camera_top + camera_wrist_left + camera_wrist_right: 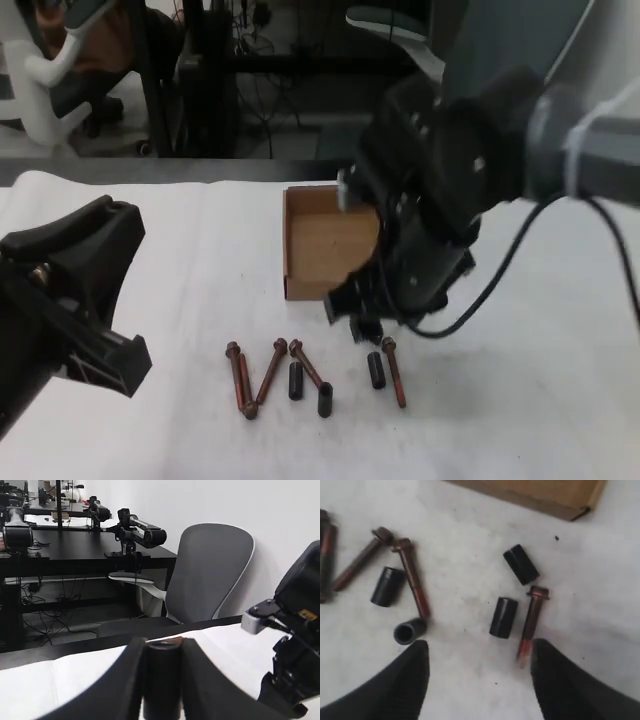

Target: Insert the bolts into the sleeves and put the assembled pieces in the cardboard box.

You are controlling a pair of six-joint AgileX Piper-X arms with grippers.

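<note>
Right wrist view is showing us four loose sleeves (pixel 503 617) on the white desk (pixel 470 540). Three are lying on their sides and one is standing on end with its bore facing up. A fifth sleeve (pixel 162 680) is sitting in the left tool (pixel 162 652), whose fingers are pressing on it from both sides at the left of the desk; something coppery is peeking out at its top end.

We are counting five bolts (pixel 393 372) in the high view, though the two at the far left are lying tight together and we cannot fully separate them.

The parts are lying in a loose row on the near side of the cardboard box (pixel 325 240), which is standing open close to the desk's far edge. White cover is running on to the right of the last bolt and toward us.

The right tool (pixel 480 680) is hovering just over the right end of the row, between box and bolts, its fingers spread wide and holding nothing.

The bolts are looking coppery red with flanged heads. The sleeves are looking like short, dark tubes.
</note>
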